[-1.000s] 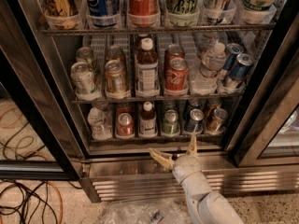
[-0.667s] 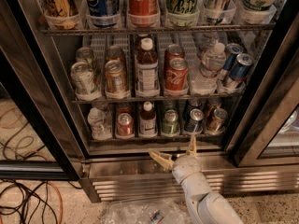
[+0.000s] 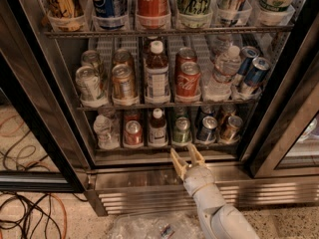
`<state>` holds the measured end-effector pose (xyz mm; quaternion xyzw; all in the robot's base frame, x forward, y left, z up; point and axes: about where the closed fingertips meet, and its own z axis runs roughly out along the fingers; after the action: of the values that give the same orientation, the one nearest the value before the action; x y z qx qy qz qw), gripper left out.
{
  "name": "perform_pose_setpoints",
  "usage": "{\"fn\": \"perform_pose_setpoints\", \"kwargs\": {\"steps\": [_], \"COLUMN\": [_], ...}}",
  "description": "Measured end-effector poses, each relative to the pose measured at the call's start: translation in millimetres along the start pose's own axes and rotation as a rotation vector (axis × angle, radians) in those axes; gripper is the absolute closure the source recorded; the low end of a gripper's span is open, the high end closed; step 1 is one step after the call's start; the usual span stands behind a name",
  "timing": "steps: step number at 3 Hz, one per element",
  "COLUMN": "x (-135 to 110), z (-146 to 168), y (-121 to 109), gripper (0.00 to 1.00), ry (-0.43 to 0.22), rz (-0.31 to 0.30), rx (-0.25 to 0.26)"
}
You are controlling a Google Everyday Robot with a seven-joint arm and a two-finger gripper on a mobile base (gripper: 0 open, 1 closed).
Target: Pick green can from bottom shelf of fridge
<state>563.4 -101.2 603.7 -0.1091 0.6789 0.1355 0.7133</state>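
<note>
The green can stands on the bottom shelf of the fridge, in a middle lane at the front; its silver top shows. My gripper is open, with tan fingers pointing up at the shelf's front lip. It is just below and in front of the green can, not touching it. My white arm rises from the lower right.
On the bottom shelf, a red-topped can and a brown bottle stand left of the green can. A dark blue can and a gold can stand right. Ribbed steel base panel below. Cables on the floor at left.
My gripper has stayed by the bottom shelf's lip. Its fingers now point more upright and stand closer together. The cans have not moved.
</note>
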Motion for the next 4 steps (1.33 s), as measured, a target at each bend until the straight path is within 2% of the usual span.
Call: {"fn": "perform_pose_setpoints", "kwargs": {"steps": [1, 2, 3, 4], "x": [0.0, 0.0, 0.0, 0.1], "z": [0.0, 0.0, 0.0, 0.4], "y": [0.0, 0.0, 0.0, 0.0], "gripper": [0.55, 0.39, 0.3, 0.31], "ry": [0.0, 0.0, 0.0, 0.0], "rz": [0.0, 0.0, 0.0, -0.002], "rx": [0.0, 0.0, 0.0, 0.002]}}
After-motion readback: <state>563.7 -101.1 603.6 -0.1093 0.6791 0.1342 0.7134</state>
